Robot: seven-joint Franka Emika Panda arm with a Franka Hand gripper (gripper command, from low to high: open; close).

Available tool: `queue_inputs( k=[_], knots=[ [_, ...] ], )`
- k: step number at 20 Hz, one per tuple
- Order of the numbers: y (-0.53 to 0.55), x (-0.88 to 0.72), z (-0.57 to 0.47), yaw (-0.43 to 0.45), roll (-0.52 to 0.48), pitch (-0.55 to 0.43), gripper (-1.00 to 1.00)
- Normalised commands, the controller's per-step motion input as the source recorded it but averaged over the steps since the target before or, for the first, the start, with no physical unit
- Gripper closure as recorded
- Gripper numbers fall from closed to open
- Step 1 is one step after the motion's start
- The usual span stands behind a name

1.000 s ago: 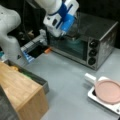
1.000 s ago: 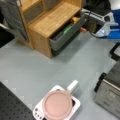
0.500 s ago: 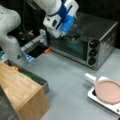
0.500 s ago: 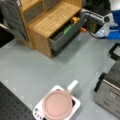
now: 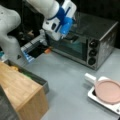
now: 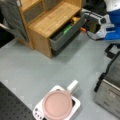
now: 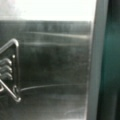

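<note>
A steel toaster oven [image 5: 100, 45] with a glass door and three black knobs stands at the right in a front view; its corner also shows in another front view [image 6: 110, 87]. My gripper [image 5: 71, 38] is at the top edge of the oven's glass door, under a blue and white wrist [image 6: 112, 27]. Its dark fingers lie against the door front, and their spacing is hidden. In the wrist view, brushed steel [image 7: 55, 65] fills the picture, a wire piece [image 7: 10, 72] sits at the left, and dark glass [image 7: 110, 62] runs down the right. No fingers show there.
A pink-lidded pan [image 5: 108, 91] [image 6: 56, 105] sits on a white hot plate [image 6: 75, 106] in front of the oven. A wooden cabinet [image 6: 52, 20] [image 5: 22, 97] has an open grey drawer [image 6: 67, 33] with coloured items inside. The white arm base [image 5: 10, 32] stands at the left.
</note>
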Motion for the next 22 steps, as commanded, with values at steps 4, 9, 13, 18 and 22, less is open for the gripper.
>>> queue_inputs(
  k=[4, 9, 13, 18, 22],
  knots=[
    [-0.25, -0.27, -0.39, -0.055, 0.255, -0.139, -1.0],
    [-0.17, -0.29, -0.36, -0.036, 0.219, -0.117, -1.0],
    [-0.1, -0.26, -0.26, -0.044, 0.192, -0.094, -1.0],
    [-0.08, -0.22, -0.19, -0.039, 0.14, -0.096, -1.0],
    [-0.16, -0.2, -0.23, -0.003, 0.083, -0.116, -1.0]
  ],
)
